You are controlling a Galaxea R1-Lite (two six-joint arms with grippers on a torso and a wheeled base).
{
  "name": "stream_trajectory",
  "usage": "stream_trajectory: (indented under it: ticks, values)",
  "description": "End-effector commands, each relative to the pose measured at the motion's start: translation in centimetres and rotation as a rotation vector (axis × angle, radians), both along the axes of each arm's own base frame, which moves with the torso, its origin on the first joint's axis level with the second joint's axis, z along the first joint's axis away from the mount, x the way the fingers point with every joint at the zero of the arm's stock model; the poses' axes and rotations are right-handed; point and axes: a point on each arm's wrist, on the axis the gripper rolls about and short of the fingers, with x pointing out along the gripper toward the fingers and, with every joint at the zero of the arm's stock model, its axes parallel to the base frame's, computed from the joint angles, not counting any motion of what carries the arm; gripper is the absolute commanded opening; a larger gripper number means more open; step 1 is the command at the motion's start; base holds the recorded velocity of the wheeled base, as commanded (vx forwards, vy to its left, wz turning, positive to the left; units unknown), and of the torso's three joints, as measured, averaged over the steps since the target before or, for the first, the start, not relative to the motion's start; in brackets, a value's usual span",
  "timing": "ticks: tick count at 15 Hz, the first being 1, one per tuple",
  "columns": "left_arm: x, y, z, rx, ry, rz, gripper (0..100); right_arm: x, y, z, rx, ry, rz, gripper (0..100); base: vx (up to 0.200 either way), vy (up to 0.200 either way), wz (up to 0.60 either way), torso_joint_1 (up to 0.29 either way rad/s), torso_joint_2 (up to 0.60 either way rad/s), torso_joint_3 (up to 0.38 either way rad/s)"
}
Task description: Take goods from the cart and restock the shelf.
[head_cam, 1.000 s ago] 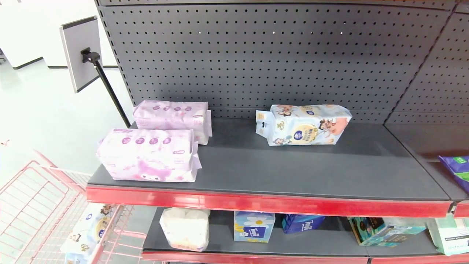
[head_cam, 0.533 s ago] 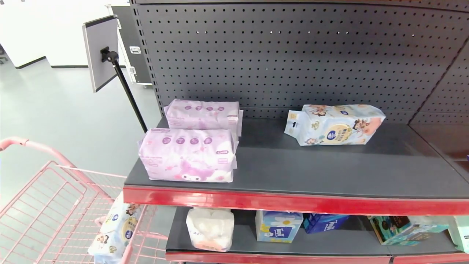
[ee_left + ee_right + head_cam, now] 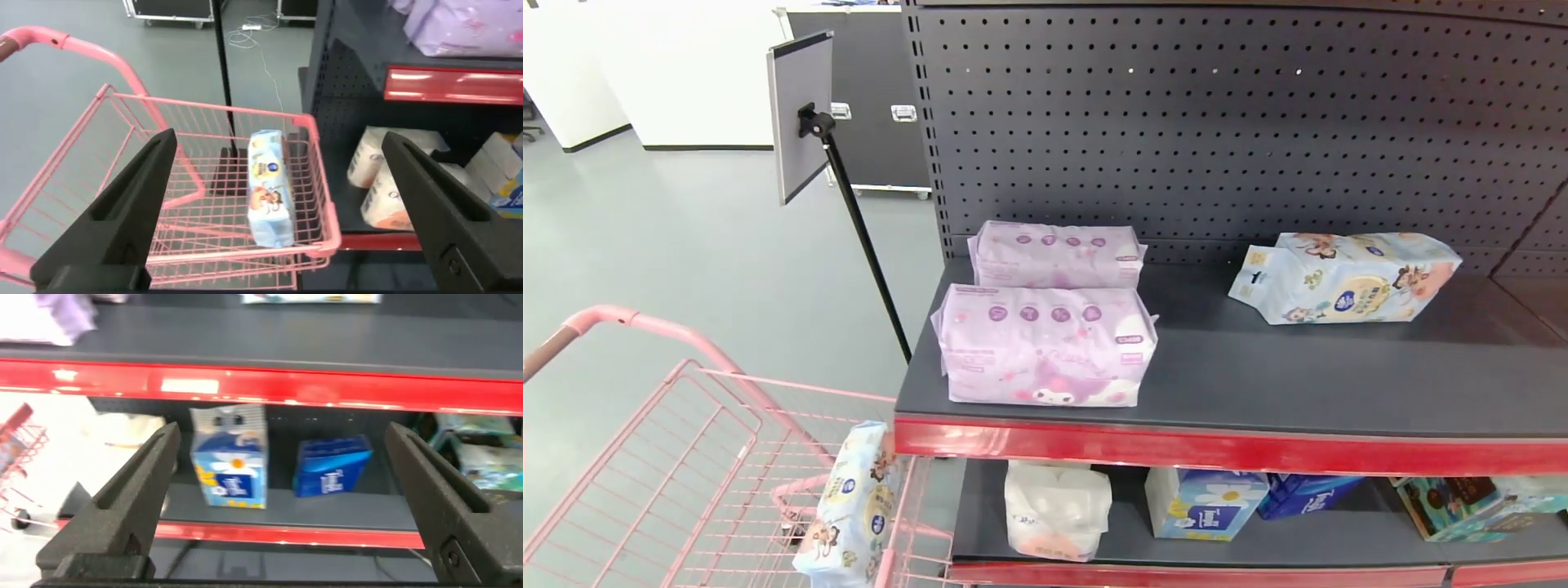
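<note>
Head view: I place everything against the red edge [image 3: 1217, 449] of the upper shelf [image 3: 1258, 376]. The pack to move, a pale blue tissue pack [image 3: 849, 506], stands on end in the pink cart [image 3: 792, 380], below the red edge and just off its left end. Two purple packs [image 3: 1045, 347] lie one behind the other, the front one just behind that edge at its left end. A matching blue pack [image 3: 1343, 278] lies well back from the edge, toward the right.

Left wrist view: the left gripper [image 3: 279, 139] hangs above the cart with its jaws spread wide and nothing between them. The tissue pack leans in the cart's corner nearest the shelf.

Right wrist view: the right gripper [image 3: 282, 429] is also spread wide and empty. It faces the lower shelf under the red edge, where a daisy-printed box [image 3: 233, 461] and a dark blue pack [image 3: 331, 467] sit.

My worries from here: the pack rests against the cart's wire wall, so a finger could snag the mesh on the way down. The wrapper looks soft, so a shallow pinch may let it sag or slip. Lifting close in risks clipping the red edge, and a careless set-down could nudge the front purple pack over it.
</note>
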Motion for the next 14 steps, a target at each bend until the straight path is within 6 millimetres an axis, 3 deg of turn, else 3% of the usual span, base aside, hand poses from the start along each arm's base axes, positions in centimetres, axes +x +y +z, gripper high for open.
stream_trajectory:
  ticks: [1,10,14]
  values:
    - [0.0,0.0,0.0,0.0,0.0,0.001,100,0.0,0.0,-0.01,0.0,0.001,0.001,100,0.0,0.2,0.0,0.007,0.01,0.002]
    - [0.0,0.0,0.0,-0.002,0.0,0.001,100,0.0,0.0,-0.01,0.0,0.001,0.001,100,0.0,0.2,0.0,0.003,0.0,0.003]
    - [0.0,0.0,0.0,-0.003,0.0,0.001,100,0.0,0.0,-0.01,0.0,0.001,0.001,100,0.0,0.0,0.0,0.0,0.0,0.0]
